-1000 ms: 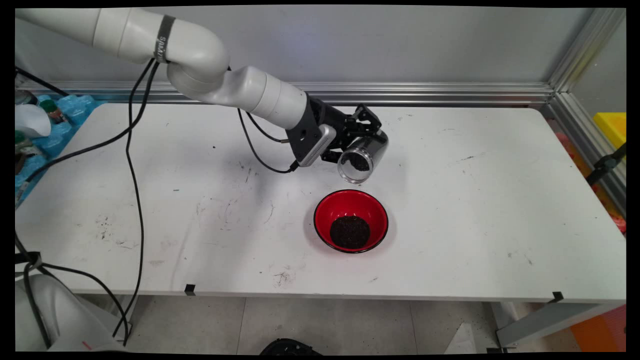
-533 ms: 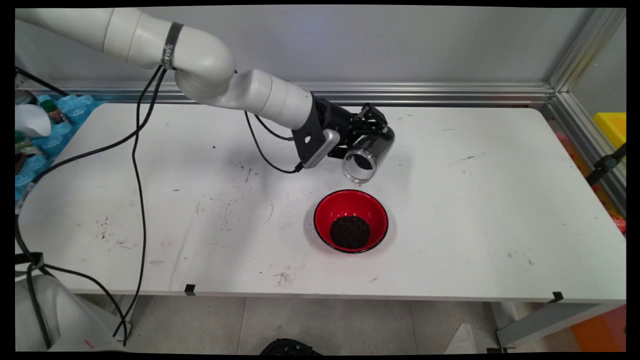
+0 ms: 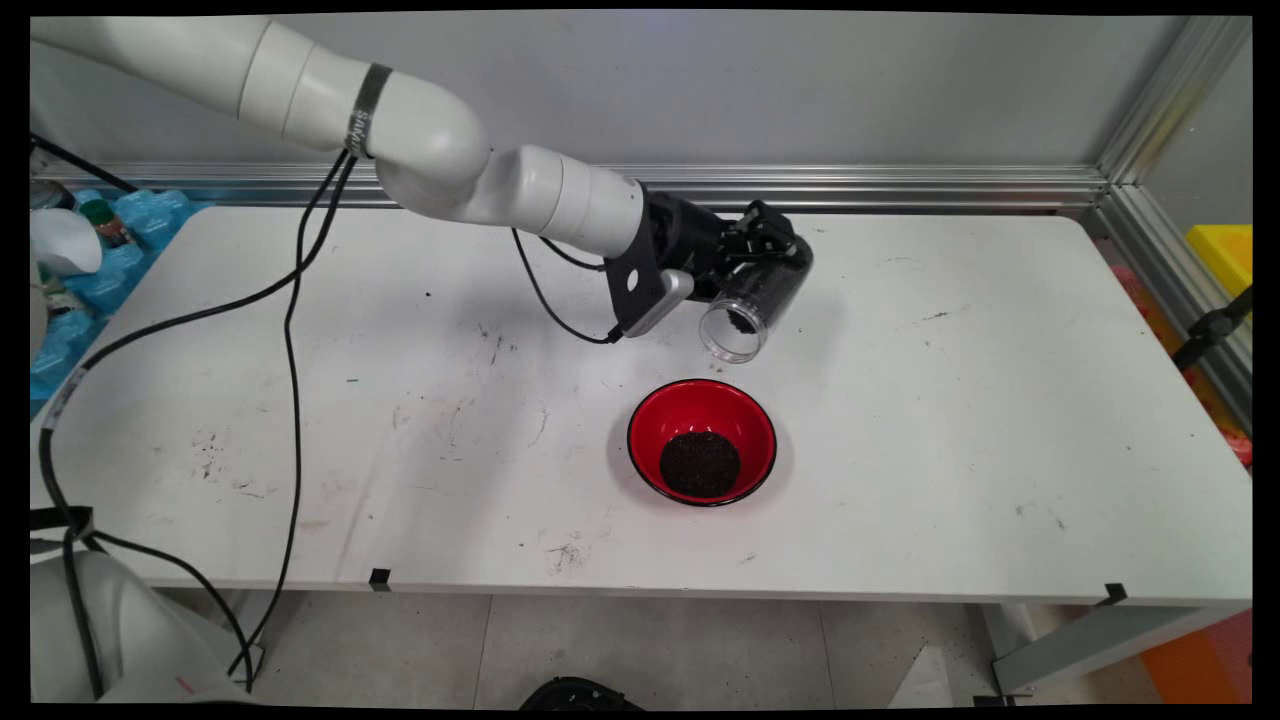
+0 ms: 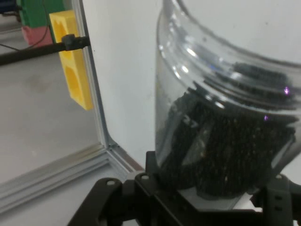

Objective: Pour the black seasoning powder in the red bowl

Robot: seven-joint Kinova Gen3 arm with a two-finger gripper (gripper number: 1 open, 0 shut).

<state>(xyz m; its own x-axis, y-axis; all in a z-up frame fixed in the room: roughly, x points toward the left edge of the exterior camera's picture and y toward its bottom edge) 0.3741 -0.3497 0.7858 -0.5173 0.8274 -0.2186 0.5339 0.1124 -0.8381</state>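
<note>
One tool: the black tool is clamped round a clear jar, held tipped above the desk.
Jar: its mouth faces down and toward the near side; dark granules sit inside.
Bowl: a red bowl lies just nearward of the jar's mouth, with a dark heap in its bottom.
Handling: I judge a firm, steady grip keeps the granules from spilling onto the desk.

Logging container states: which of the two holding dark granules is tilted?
The clear jar in the gripper, tipped mouth-down; the red bowl sits upright on the table.
</note>
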